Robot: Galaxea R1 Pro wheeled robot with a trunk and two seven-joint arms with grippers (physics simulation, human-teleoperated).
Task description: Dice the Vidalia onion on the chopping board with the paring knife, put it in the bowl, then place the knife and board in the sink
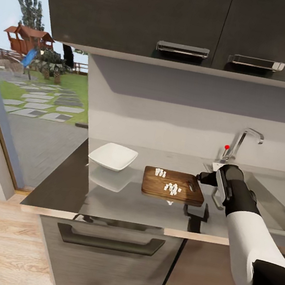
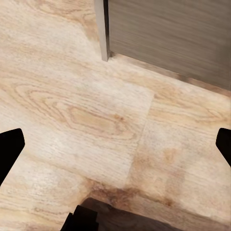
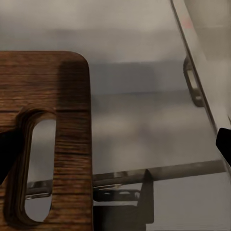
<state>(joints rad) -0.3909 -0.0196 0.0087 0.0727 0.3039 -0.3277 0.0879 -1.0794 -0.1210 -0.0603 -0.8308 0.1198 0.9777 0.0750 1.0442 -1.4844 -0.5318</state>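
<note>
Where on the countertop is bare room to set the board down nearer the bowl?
Bare countertop runs along the front edge, below the bowl and chopping board. A narrow gap separates the two. The board's right end is crowded: right claw, then the sink.

The head camera looked forward and down from above the countertop (image 1: 60, 184), taking in the wall cupboards at the far side, the chopping board (image 1: 173, 185), the bowl (image 1: 112, 155), the sink (image 1: 273, 193) at the right and a garden through the opening at the left. The right wrist camera sat close over the board's handle-slot end (image 3: 43, 144), facing down onto it and the glossy slab beside it; that board end and slab were shared with the head view. The left wrist camera hung low, facing down at the wooden floor (image 2: 96, 120) near a cabinet base (image 2: 168, 33)
</note>
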